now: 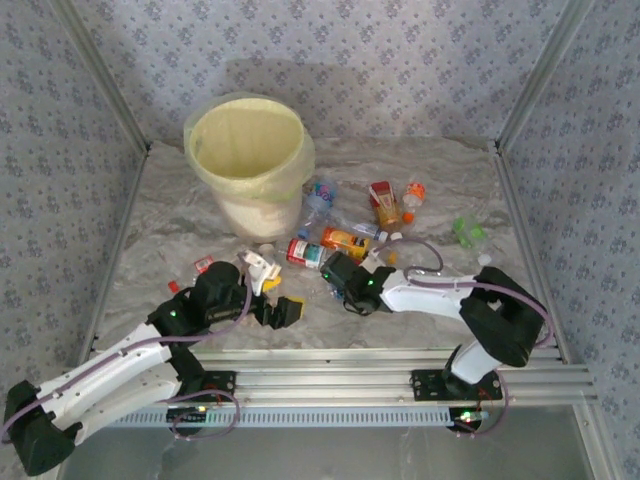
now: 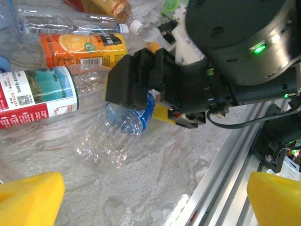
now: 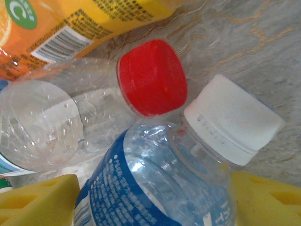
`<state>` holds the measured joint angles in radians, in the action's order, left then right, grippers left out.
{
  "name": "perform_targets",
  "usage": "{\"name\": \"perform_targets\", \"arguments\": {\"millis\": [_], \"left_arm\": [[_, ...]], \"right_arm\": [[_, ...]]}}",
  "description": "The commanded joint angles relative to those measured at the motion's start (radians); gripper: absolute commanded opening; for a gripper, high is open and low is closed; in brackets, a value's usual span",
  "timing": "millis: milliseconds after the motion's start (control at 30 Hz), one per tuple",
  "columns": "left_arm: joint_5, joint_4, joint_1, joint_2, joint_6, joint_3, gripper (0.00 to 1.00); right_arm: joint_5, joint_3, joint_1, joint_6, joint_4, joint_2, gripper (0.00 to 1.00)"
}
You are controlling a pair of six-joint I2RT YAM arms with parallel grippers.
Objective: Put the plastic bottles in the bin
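Note:
My right gripper (image 1: 333,270) (image 3: 155,200) has its yellow pads on either side of a clear bottle with a blue label (image 3: 160,183) and a white cap (image 3: 233,117), just below the neck. The bottle (image 2: 113,132) lies on the marble table in front of my left gripper. My left gripper (image 1: 283,312) (image 2: 153,202) hangs open over bare table, with nothing between its pads. A clear red-capped bottle (image 3: 150,77) with a red-and-teal label and an orange-label bottle (image 1: 345,240) (image 2: 82,48) lie close by. The cream bin (image 1: 243,103) with its yellow liner stands at the back left.
More bottles lie scattered right of the bin (image 1: 384,203), with a green one (image 1: 467,232) far right. A white mount sits on my left wrist. An aluminium rail (image 1: 400,360) runs along the near edge. Patterned walls enclose the table.

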<state>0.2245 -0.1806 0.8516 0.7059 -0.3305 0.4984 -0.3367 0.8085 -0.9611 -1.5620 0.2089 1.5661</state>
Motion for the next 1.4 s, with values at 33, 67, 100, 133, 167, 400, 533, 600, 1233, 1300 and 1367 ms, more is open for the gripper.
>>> {"name": "perform_targets", "arguments": {"millis": [33,67,100,133,167,400,533,600,1233,1300,1367], "left_arm": [[0.016,0.024,0.014,0.014,0.019,0.005,1.0],[0.015,0.024,0.017,0.016,0.019,0.005,1.0],[0.015,0.024,0.018,0.02,0.018,0.006,1.0],[0.015,0.024,0.018,0.023,0.02,0.006,1.0],[0.016,0.025,0.02,0.029,0.021,0.006,1.0],[0.024,0.023,0.029,0.053,0.022,0.015,1.0],[0.023,0.021,0.032,0.052,0.022,0.014,1.0],[0.024,0.022,0.037,0.049,0.022,0.014,1.0],[0.029,0.038,0.055,0.045,0.024,0.001,1.0],[0.026,0.038,0.056,0.045,0.027,-0.001,1.0],[0.026,0.036,0.058,0.047,0.026,-0.001,1.0]], "right_arm": [[-0.019,0.042,-0.005,0.034,0.032,0.032,0.8],[-0.026,0.051,-0.006,0.052,0.054,0.031,0.8],[-0.032,0.061,-0.006,0.065,0.08,0.03,0.79],[-0.039,0.07,-0.007,0.082,0.111,0.026,0.77],[-0.045,0.073,-0.006,0.096,0.132,0.02,0.76],[0.017,0.008,0.042,0.229,0.164,-0.056,0.73],[0.049,0.005,0.074,0.31,0.25,-0.107,0.8],[0.068,0.002,0.094,0.336,0.291,-0.142,0.85],[0.12,-0.043,0.119,0.248,0.196,-0.199,0.94],[0.126,-0.049,0.118,0.237,0.158,-0.188,0.93],[0.135,-0.05,0.117,0.229,0.126,-0.17,0.92]]}}
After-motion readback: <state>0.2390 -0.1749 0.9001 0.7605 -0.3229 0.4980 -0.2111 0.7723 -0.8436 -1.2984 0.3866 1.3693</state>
